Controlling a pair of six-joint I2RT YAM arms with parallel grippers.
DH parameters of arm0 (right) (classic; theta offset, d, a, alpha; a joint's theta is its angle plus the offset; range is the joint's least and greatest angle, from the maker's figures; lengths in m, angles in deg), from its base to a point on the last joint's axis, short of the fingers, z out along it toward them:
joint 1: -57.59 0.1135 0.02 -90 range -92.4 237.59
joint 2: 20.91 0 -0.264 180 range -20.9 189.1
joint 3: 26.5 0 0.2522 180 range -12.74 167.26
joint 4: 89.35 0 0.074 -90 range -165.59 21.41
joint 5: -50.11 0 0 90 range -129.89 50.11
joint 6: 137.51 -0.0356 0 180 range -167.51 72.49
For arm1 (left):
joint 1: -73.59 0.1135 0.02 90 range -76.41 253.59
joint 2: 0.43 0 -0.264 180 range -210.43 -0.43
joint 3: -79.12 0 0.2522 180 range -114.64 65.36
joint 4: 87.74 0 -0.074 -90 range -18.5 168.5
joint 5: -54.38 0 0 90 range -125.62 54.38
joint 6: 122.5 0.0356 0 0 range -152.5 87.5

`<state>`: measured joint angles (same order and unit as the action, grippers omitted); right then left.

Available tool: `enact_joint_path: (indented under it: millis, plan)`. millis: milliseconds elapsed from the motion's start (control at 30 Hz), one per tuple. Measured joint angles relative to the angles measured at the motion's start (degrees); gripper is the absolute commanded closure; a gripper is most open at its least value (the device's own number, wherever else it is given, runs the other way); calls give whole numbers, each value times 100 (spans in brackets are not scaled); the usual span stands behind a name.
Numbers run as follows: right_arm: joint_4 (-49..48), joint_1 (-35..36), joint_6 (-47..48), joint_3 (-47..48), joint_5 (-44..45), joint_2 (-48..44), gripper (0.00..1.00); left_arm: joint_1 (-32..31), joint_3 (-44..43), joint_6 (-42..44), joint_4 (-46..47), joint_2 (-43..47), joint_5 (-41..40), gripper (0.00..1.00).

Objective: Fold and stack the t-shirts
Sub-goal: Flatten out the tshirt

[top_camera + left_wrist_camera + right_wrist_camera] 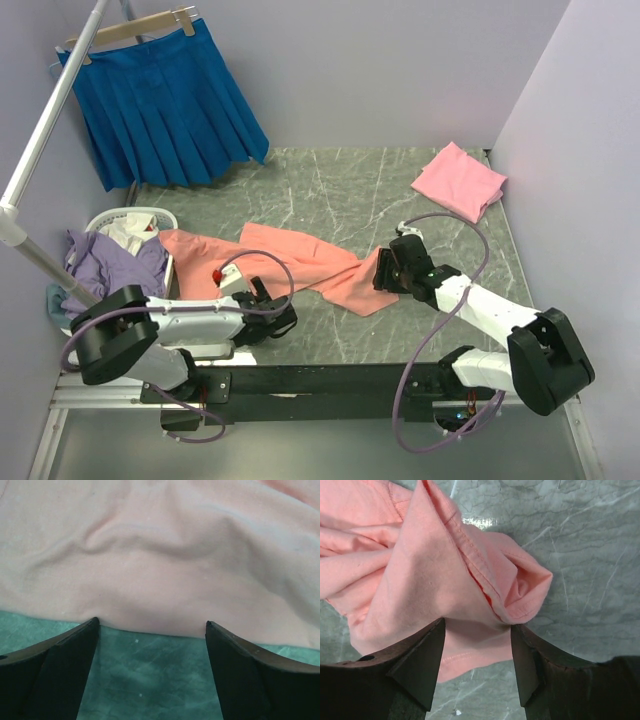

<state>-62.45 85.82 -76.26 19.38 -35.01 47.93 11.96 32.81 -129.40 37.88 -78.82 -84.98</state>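
Observation:
The salmon-orange t-shirt (300, 262) lies crumpled in a long strip across the front of the marble table (340, 190). My left gripper (278, 318) is open and low at the shirt's near edge. In the left wrist view the cloth (165, 555) starts just past the left gripper (152, 624), with bare table between the fingers. My right gripper (385, 270) is open over the shirt's right end. In its wrist view a bunched hem fold (470, 580) lies at the tips of the right gripper (477, 625). The lighter pink t-shirt (458, 180) sits folded at the back right corner.
A bright blue pleated skirt (165, 100) hangs on a hanger at the back left. A white basket (150, 213) with purple and white clothes stands at the left edge, crossed by a slanted white pole (50, 130). Walls close in at the back and right.

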Motion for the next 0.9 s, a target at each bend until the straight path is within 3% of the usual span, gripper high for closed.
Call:
enact_joint_path:
  millis: [67,300,500,533,600,633,733,767,833,867,900]
  plan:
    - [-20,0,-33,0,13,39,38,0,-94,28,-2,-170,-55,0]
    - [-9,0,-129,-11,181,-61,33,4,-205,505,260,-374,-109,1]
    - [11,0,-181,-57,254,-90,35,24,111,1132,990,170,9,1]
    - [11,0,-186,-63,245,-90,45,35,173,1231,1078,291,28,1]
    - [0,0,-179,-63,210,-72,55,85,278,1438,1272,481,76,1]
    - [-9,0,-177,-63,195,-50,71,120,317,1532,1373,535,118,1]
    - [-28,0,-160,-63,74,46,99,205,378,1703,1556,560,192,14]
    - [-35,0,-179,-63,17,55,100,221,398,1735,1598,560,199,27]
    - [-63,0,-170,-63,-42,50,100,254,426,1784,1635,560,219,37]
    - [-74,0,-173,-63,-52,48,100,273,435,1821,1635,560,227,55]
    - [-74,0,-166,-63,-70,33,100,299,442,1849,1637,560,249,64]
